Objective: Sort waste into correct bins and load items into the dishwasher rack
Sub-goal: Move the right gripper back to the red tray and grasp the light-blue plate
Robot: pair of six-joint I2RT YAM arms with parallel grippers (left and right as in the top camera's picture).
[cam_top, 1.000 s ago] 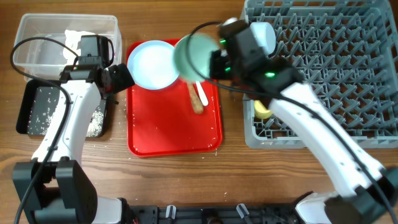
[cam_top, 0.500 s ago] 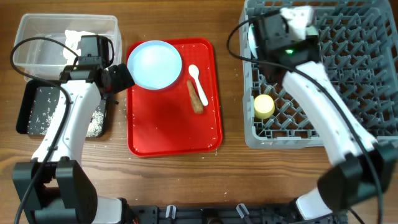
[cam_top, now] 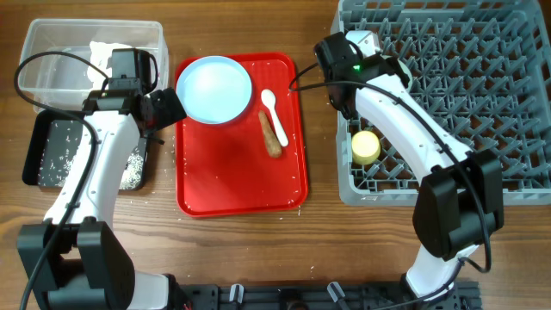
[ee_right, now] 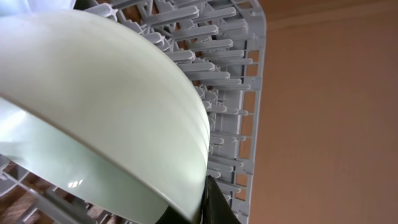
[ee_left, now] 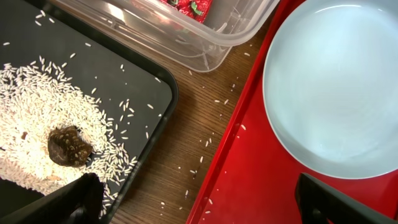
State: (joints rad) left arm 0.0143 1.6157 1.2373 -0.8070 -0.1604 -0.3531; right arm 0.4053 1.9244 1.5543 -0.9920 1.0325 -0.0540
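My right gripper (cam_top: 344, 62) is shut on the rim of the pale teal bowl (ee_right: 106, 124) and holds it tilted among the pegs at the far left corner of the grey dishwasher rack (cam_top: 482, 103). In the overhead view my arm hides the bowl. A yellow cup (cam_top: 365, 147) sits in the rack. The pale plate (cam_top: 213, 89), white spoon (cam_top: 269, 105) and sausage stick (cam_top: 272, 133) lie on the red tray (cam_top: 232, 181). My left gripper (ee_left: 205, 205) is open and empty over the table between the black tray (ee_left: 137, 81) and the red tray.
The clear tub (cam_top: 52, 47) holds white tissue (cam_top: 108, 53) and a red wrapper (ee_left: 186, 6). The black tray holds rice (ee_left: 37, 112) and a brown lump (ee_left: 68, 146). Loose rice grains lie on the wood (ee_left: 199, 155) beside the red tray.
My right arm has carried the teal bowl from above the red tray to the rack's far left corner. The left arm has not moved.
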